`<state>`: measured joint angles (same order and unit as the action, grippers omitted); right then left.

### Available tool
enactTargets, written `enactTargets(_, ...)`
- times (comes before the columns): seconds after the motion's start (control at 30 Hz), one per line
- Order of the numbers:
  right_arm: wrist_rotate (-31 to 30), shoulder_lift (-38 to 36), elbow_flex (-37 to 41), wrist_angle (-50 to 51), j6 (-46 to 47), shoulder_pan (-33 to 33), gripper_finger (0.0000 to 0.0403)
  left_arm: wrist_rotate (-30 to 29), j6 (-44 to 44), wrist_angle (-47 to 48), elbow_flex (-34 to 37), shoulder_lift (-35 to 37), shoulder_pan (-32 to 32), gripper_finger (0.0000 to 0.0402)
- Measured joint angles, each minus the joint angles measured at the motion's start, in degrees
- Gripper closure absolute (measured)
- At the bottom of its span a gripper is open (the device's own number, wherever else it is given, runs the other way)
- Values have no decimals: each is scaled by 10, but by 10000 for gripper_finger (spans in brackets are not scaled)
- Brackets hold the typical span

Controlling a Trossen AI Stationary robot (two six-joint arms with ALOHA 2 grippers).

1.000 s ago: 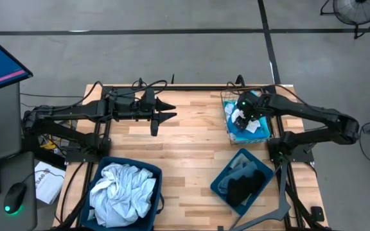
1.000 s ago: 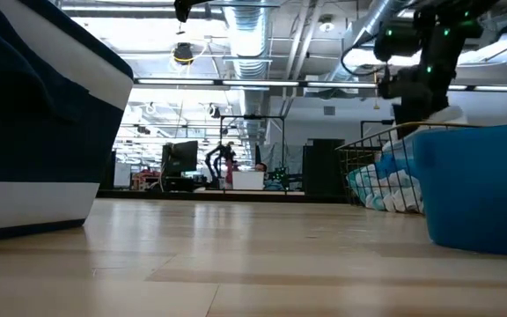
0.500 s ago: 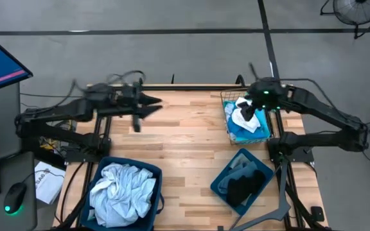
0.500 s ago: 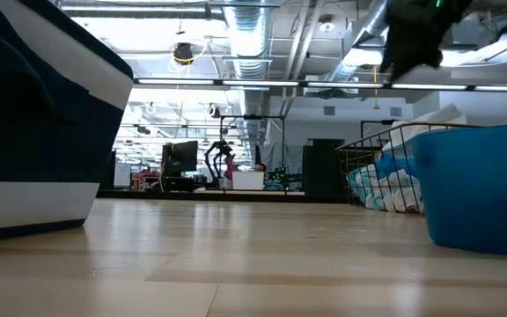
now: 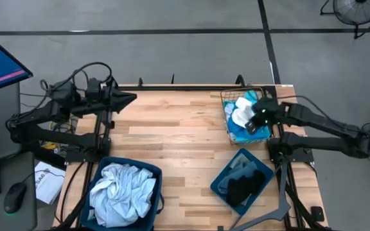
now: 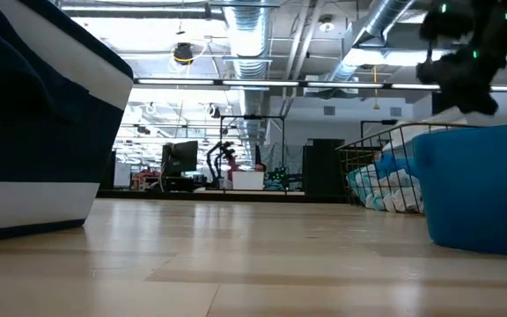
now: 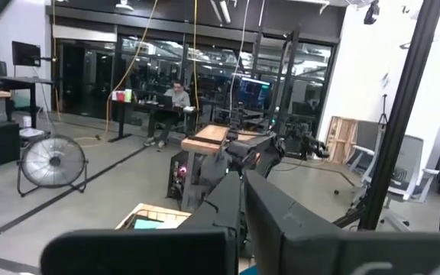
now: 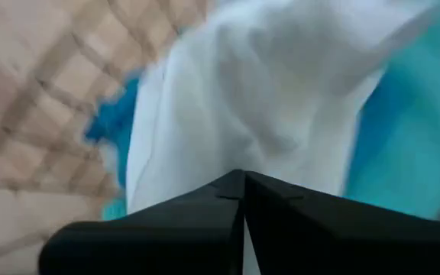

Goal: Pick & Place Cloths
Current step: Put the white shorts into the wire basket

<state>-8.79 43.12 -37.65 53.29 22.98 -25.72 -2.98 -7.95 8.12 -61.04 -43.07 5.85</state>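
Retreat is the news on the left: the left tool (image 5: 131,97) has pulled back from over the middle of the counter (image 5: 178,138) to its far left corner, and its fingers, apart a moment ago, now lie pressed together on nothing. Well off from that tool, at the counter's near left corner, a teal bin (image 5: 124,194) holds a pile of pale cloths (image 5: 122,186). A second teal bin (image 5: 243,181), near the right arm's base, holds grey and black cloths (image 5: 241,183). The right tool (image 5: 254,123) has drawn back to the side of the wire basket (image 5: 229,131) nearest its own arm, and its fingers have also shut; in its wrist view they meet tip to tip, empty, with a white cloth (image 8: 281,107) just ahead of them. That white cloth lies in the basket on turquoise and blue ones (image 5: 243,133), its long axis running roughly from the counter's far edge toward the near edge. With both tools shut and empty and cloths left in the basket, I judge only the left arm is parking, the right still picking
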Motion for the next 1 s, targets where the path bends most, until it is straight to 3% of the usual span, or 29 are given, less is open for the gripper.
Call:
enactTargets(0.1,27,33,2,-21,13,-2,398,0,1,3,0,-2,0,399)
enactTargets(0.2,-3,72,-16,-16,16,-3,399,0,1,3,0,-1,0,398)
enactTargets(0.5,-8,246,-18,-29,129,6,401,0,-3,29,0,-1,0,398)
enactTargets(0.77,-6,375,-20,-108,79,8,401,1,-13,37,0,-2,0,398)
enactTargets(1.0,3,384,-19,-124,19,7,402,1,-13,37,0,-2,0,398)
